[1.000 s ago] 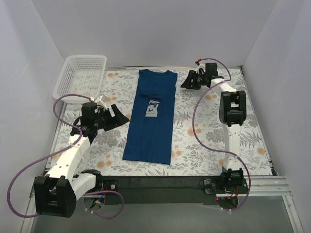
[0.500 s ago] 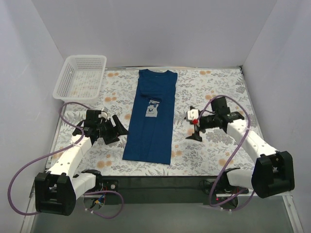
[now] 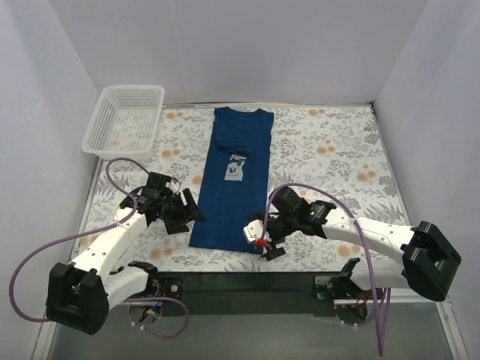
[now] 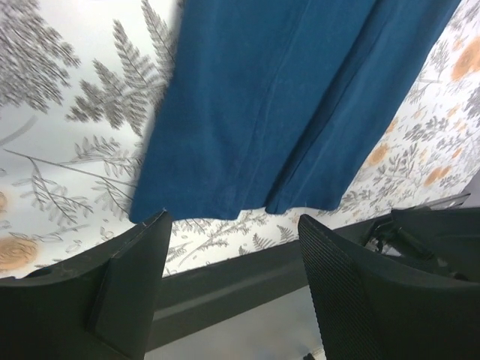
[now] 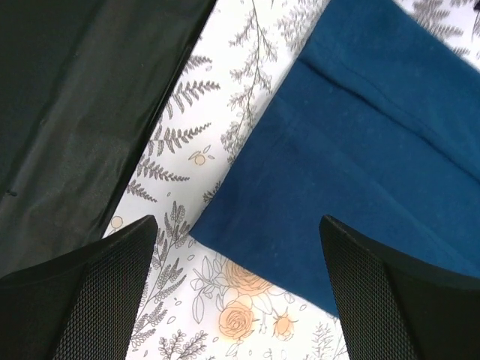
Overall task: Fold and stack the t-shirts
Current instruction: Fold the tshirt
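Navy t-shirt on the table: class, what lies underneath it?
The navy t-shirt lies flat on the floral tablecloth, which shows on both sides of it. The part directly beneath is covered, so it cannot be seen.

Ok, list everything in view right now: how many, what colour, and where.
t-shirt: one, navy blue with a pale chest print, folded into a long strip, lying flat mid-table, collar at the far edge.
basket: one, white mesh, far left corner of the table.
table cover: one, white with grey ferns and orange flowers, under everything.
cables: two, purple, one looping along each arm.
left hand: one, black, open, beside the shirt's near left corner.
right hand: one, black, open, at the shirt's near right corner.
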